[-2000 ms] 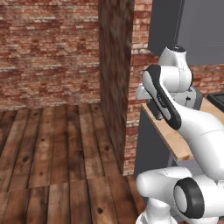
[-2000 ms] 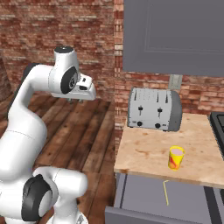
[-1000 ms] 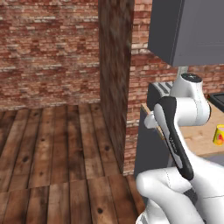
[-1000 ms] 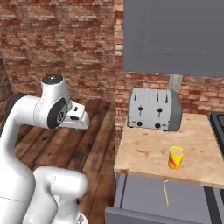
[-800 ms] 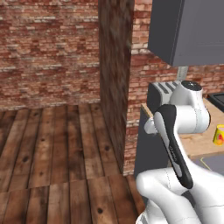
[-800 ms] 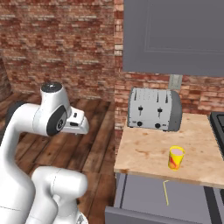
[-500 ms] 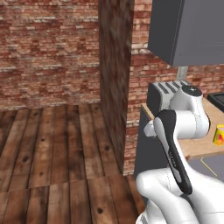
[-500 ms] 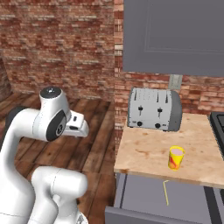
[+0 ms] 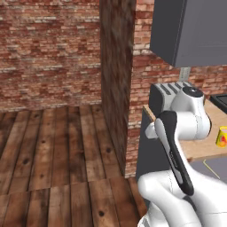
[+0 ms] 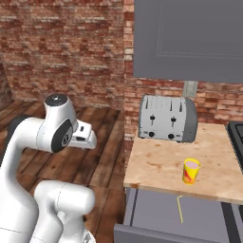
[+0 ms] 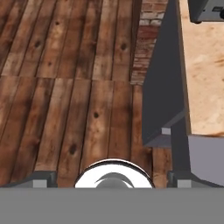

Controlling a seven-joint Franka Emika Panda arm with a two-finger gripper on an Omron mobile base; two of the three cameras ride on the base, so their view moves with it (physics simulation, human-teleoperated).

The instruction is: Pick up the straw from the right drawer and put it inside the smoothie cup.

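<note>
Left base view: the smoothie cup (image 9: 221,137) stands on the wooden counter (image 9: 208,146) at the far right edge of the picture. The white arm blocks most of the counter; bare plank floor (image 9: 53,155) spreads wide to the left.

Right base view: the right drawer (image 10: 199,216) is pulled open below the counter's near edge. The straw (image 10: 180,209) lies on its floor, well clear of the walls. The cup stands just behind that edge, right of centre, with the toaster (image 10: 167,118) farther back. The gripper (image 10: 84,136) hangs left of the counter, over open floor.

Hand view: the fingertips (image 11: 41,178) stand wide apart, empty, above planks beside the counter's grey side panel (image 11: 164,87).
</note>
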